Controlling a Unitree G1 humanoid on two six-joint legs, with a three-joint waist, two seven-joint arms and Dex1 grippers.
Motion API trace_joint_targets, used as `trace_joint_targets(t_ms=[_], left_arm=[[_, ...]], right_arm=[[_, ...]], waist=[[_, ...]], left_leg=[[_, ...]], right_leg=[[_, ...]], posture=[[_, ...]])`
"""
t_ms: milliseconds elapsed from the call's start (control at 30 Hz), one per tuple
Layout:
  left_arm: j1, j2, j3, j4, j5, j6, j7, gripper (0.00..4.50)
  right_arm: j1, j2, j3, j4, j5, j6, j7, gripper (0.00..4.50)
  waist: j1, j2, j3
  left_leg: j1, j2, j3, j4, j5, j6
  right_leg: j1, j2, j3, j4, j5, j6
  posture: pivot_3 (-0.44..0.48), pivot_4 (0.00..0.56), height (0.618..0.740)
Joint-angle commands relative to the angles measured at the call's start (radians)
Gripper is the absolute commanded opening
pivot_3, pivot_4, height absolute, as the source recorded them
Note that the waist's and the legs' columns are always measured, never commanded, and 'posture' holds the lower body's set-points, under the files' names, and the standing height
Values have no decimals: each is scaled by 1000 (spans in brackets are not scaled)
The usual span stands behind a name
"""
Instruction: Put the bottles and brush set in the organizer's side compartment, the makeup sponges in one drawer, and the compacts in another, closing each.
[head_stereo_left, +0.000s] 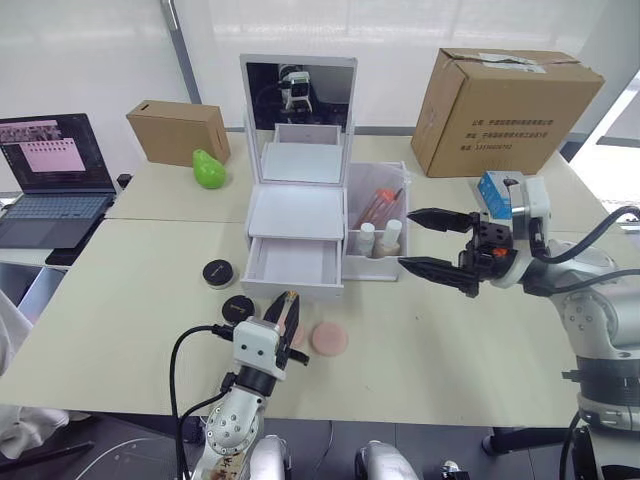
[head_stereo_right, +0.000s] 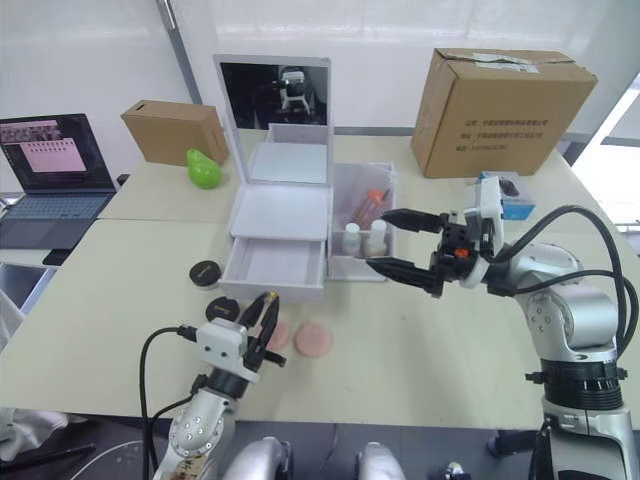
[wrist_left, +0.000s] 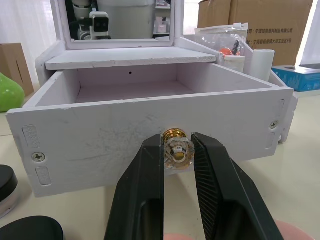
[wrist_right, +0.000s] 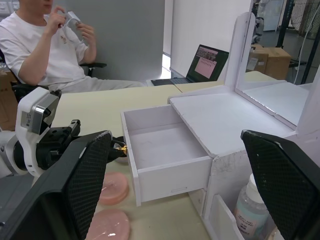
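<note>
Nearest the robot, the left gripper (wrist_left: 177, 150) has its two black fingers closed narrowly on the gold knob (wrist_left: 177, 148) of the upper drawer (head_stereo_left: 293, 262), which stands pulled out and empty; this grip appears to be for positioning the drawer so it can receive items. Just beside that gripper, two makeup sponges (head_stereo_left: 328, 339) lie flat on the table (head_stereo_left: 140, 300), one partly hidden behind the fingers, near the drawer front for a short transfer. To the robot's left of them, two compacts (head_stereo_left: 218, 271) rest on the table, apart from each other and not yet stowed. Farther out, the right gripper (head_stereo_left: 437, 246) hovers above the table with its jaws spread wide and holding nothing, just beside the side compartment (head_stereo_left: 378, 225) of the organizer (head_stereo_left: 297, 190). That compartment already holds the bottles (head_stereo_left: 377, 238) upright at its low front wall and the brush set (head_stereo_left: 377, 207) leaning behind them, so the first step reads as complete. The lower drawer is shut. The mirror lid (head_stereo_left: 298, 92) stands upright. Beyond lie a green pear-shaped object (head_stereo_left: 207, 169), two cardboard boxes (head_stereo_left: 505, 98) and a laptop (head_stereo_left: 50, 175). A seated person (wrist_right: 47, 45) appears in the right wrist view.
</note>
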Motion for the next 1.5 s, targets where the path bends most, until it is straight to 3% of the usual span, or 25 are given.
trace_joint_targets(t_ms=[33,67,300,433,500,600,700,833,1000,1133,1267,1367,1500], left_arm=[[2,-5,-13,-37,-5,18,-8,547],[3,-4,-9,-42,-7,22,-8,547],[46,44,63,-158,-96,69,-55,2728],[109,185,218,-297,-352,207,-186,4009],[132,320,376,-306,-508,293,-289,4464],[160,532,642,-195,-737,401,-490,4464],[165,709,812,59,-767,429,-707,4464],[39,902,872,491,-648,331,-873,4464],[-205,1050,827,900,-537,191,-1008,4464],[-353,1098,785,1115,-474,119,-1074,4464],[-404,1086,769,1158,-458,98,-1124,4464],[-354,1032,783,1072,-483,116,-1131,4464],[-191,925,845,814,-540,192,-1087,4464]], right_arm=[[-21,-12,-28,-21,18,-4,1,4500],[-22,-11,-26,-20,17,-5,0,4500],[7,-24,-56,-38,33,7,-9,4500],[99,-74,-134,-71,57,31,-19,4500],[178,-109,-188,-87,56,41,-15,4500],[318,-157,-275,-92,45,40,6,4500],[440,-193,-341,-56,-8,-12,30,4500],[567,-208,-442,35,-66,-83,53,4500],[663,-225,-530,209,-120,-182,110,4500],[684,-243,-558,330,-143,-241,143,4500],[670,-226,-548,319,-129,-242,128,4500],[650,-196,-513,237,-105,-215,93,4500],[604,-165,-460,109,-75,-160,36,4500]], waist=[[0,0,0],[0,0,0],[-3,0,0],[-1,0,0],[-2,0,0],[-3,0,1],[-5,2,2],[-2,2,2],[0,-1,3],[-4,-2,3],[-17,-1,3],[-26,-1,3],[-35,-1,2]], left_leg=[[0,0,0,0,0,0],[0,0,0,0,0,0],[0,0,0,0,0,0],[0,1,0,-1,0,0],[0,2,0,-1,0,0],[1,3,0,-1,0,0],[2,3,2,-1,0,0],[7,2,4,-3,0,0],[7,3,6,-4,-5,-8],[7,4,8,-6,-5,-8],[9,3,12,-13,-1,-1],[10,5,11,-16,0,-1],[13,13,13,-17,0,-1]], right_leg=[[0,0,0,0,0,0],[0,0,0,0,0,0],[-1,1,0,0,0,0],[-1,1,-1,0,-1,-1],[-1,1,-1,0,-1,-2],[-1,1,-3,1,-3,-3],[-1,0,-4,2,-7,-10],[-2,-2,-4,1,-14,-5],[-4,-6,-5,-2,-14,-6],[-3,-8,-4,-2,-10,-12],[-2,-9,-4,0,-6,-6],[-2,-5,-4,0,-5,-5],[-2,-3,-1,2,-6,-7]], posture=[[0,150,740],[0,150,740],[0,150,740],[0,150,740],[0,150,740],[0,150,740],[0,150,740],[0,150,740],[0,150,740],[0,150,740],[0,150,740],[0,150,740],[0,150,740]])
